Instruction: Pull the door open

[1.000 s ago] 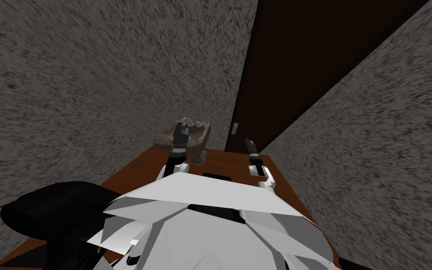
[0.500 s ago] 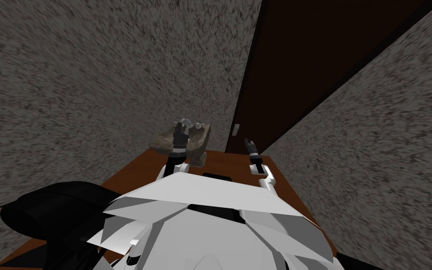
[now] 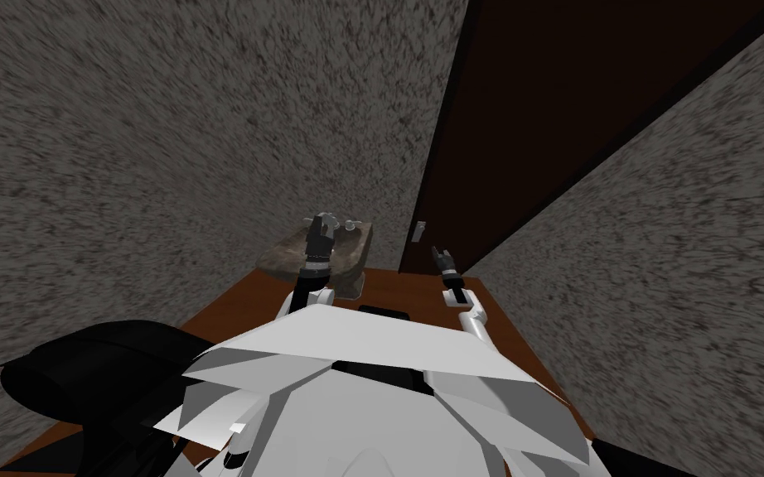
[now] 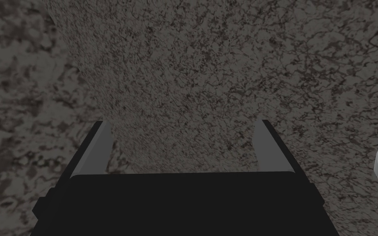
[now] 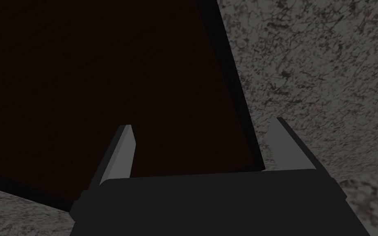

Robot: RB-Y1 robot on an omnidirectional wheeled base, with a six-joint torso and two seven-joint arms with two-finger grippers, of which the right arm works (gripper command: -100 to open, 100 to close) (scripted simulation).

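Door [image 3: 554, 108]: dark brown, plain flat panel with a dark frame along its edge. It stands ahead and to the right, between two speckled grey walls [image 3: 165, 124].
Handle [image 3: 420, 230]: small pale piece low on the door's left edge. It is too small to make out, but is probably the handle.
Right gripper [image 3: 437, 250] [image 5: 203, 123]: fingers spread wide with nothing between them. It is raised toward the door, near the handle and apart from it. The wrist view looks past the fingers onto the door panel [image 5: 102, 73] and its frame.
Left gripper [image 3: 321, 218] [image 4: 183, 122]: fingers wide apart and empty, held over the sink.
Sink [image 3: 289, 252]: mottled brown-grey basin with pale taps [image 3: 345, 222], against the wall left of the door.
Floor [image 3: 248, 298]: reddish-brown.
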